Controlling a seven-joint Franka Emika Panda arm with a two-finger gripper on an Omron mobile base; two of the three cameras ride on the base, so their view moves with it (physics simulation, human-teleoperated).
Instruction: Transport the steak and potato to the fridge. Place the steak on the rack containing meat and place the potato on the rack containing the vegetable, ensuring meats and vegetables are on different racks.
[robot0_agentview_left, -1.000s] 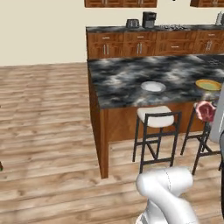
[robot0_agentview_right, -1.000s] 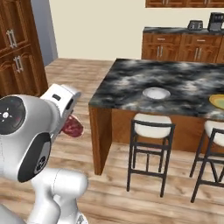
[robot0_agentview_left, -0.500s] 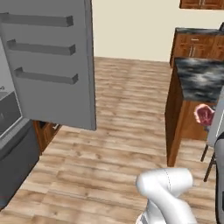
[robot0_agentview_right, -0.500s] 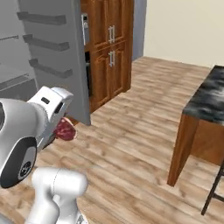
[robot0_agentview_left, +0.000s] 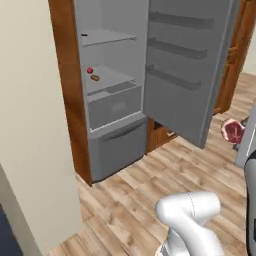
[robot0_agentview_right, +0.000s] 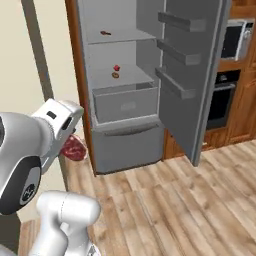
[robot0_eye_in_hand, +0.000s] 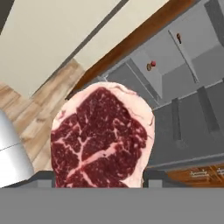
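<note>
My gripper (robot0_eye_in_hand: 99, 186) clamps the steak (robot0_eye_in_hand: 101, 138); the open fridge (robot0_agentview_right: 130, 80) stands ahead, its upper shelf (robot0_agentview_right: 120, 36) with the meat piece (robot0_agentview_right: 105, 33) well above.

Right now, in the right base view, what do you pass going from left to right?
Steak in the gripper → red ball on the lower shelf → open fridge door → microwave.
</note>
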